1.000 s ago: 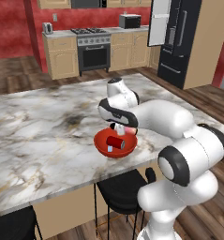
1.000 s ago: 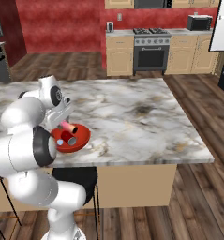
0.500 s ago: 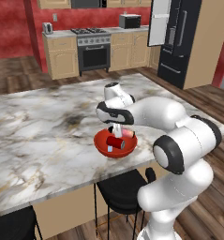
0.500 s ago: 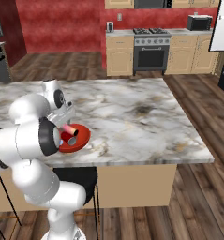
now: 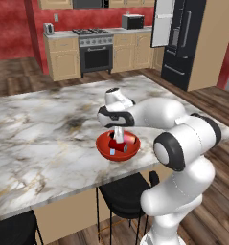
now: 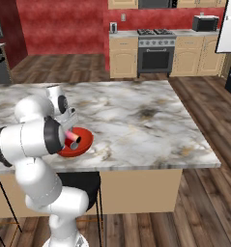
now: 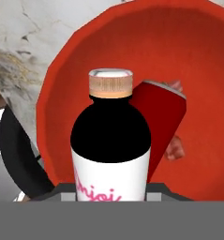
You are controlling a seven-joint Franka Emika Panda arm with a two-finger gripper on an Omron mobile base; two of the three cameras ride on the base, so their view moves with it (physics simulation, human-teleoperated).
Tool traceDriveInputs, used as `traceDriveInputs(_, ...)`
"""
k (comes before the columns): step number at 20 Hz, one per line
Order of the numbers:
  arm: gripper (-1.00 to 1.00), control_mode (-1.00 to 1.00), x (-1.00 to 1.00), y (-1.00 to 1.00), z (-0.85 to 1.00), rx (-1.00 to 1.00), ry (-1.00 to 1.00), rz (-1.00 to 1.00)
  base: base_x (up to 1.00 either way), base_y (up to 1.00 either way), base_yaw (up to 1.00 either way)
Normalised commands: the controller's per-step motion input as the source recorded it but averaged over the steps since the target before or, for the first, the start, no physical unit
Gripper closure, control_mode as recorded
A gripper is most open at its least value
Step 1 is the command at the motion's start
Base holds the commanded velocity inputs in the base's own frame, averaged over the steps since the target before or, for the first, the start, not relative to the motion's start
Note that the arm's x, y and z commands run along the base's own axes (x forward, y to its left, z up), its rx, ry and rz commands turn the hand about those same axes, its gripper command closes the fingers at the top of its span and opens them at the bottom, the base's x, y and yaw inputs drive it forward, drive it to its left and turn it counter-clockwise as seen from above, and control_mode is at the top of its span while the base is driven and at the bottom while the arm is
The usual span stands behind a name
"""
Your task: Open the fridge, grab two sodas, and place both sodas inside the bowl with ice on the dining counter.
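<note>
**Claw holding a bottle over the red bowl on the marble desk**

The white robot arm (image 5: 159,115) is reaching over the long white-and-grey veined marble desk (image 5: 44,134), and its claw (image 5: 118,135) is pointing down into the glossy red round bowl (image 5: 117,147). The claw is gripping a slim bottle with a pale cap, dark shoulder and white label with pink lettering (image 7: 110,150); in the hand view the bottle is standing between the finger tips, its cap towards the bowl's interior. A red can-like soda (image 7: 161,121) is lying tilted inside the bowl, just beside the bottle, with small pinkish lumps (image 7: 175,147) showing next to it. In the right base view the bowl (image 6: 77,143) is sitting near the desk's front edge, partly hidden by the arm, and something pink with a black end (image 6: 72,138) is slanting out above it. A black stool (image 5: 123,191) is standing under the desk's edge. The tall black double-door fridge (image 5: 183,40) is standing well apart, beyond the desk, with one white-lined door (image 5: 163,23) hanging open.
</note>
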Motion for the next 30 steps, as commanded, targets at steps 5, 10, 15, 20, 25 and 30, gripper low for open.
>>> traceDriveInputs(5,1.00,-1.00,0.11,0.05,-0.15,0.00,0.04,0.00,0.00,0.00,0.00)
traceDriveInputs(10,1.00,-1.00,0.08,0.05,-0.14,0.00,0.04,0.00,0.00,0.00,0.00)
traceDriveInputs(15,1.00,-1.00,0.00,0.00,-0.15,0.00,0.03,0.00,0.00,0.00,0.00)
traceDriveInputs(20,1.00,-1.00,0.00,0.00,-0.19,0.00,0.03,0.00,0.00,0.00,0.00)
traceDriveInputs(25,-1.00,-1.00,0.00,0.00,-0.22,0.00,0.03,0.00,0.00,0.00,0.00)
traceDriveInputs(30,-1.00,-1.00,0.00,0.00,-0.15,0.00,0.01,0.00,0.00,0.00,0.00)
